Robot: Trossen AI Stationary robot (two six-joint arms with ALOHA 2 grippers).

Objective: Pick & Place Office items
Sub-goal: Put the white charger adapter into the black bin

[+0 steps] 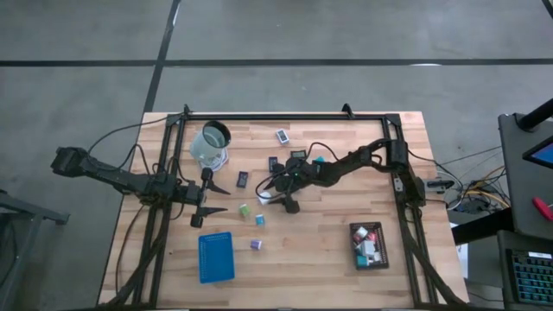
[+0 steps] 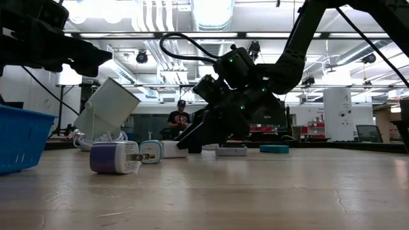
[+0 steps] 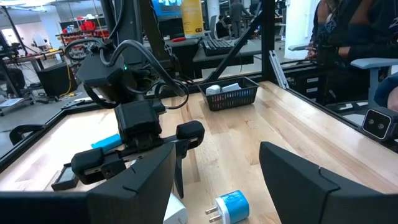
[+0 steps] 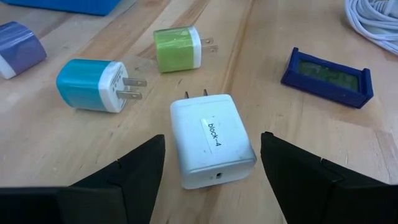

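The office items lie scattered on the wooden table. A white plug block [image 4: 211,140] labelled "block-4" lies flat between the fingers of my right gripper [image 4: 212,135], which is open and slants down over it [image 1: 275,197]; there is a gap on each side. Beside it lie a teal plug block [image 4: 90,84], a green one [image 4: 177,48] and a purple one [image 4: 18,46], plus a flat blue rectangle [image 4: 326,78]. My left gripper [image 1: 220,198] waits open and level at the table's left, pointing at these pieces [image 3: 217,149].
A clear cup [image 1: 210,144] lies tipped at the far left with a white cable beside it. A blue tray [image 1: 216,257] sits near the front edge, and a black tray [image 1: 369,245] with pieces in it at the front right. Flat dark rectangles [image 1: 243,179] lie behind the blocks.
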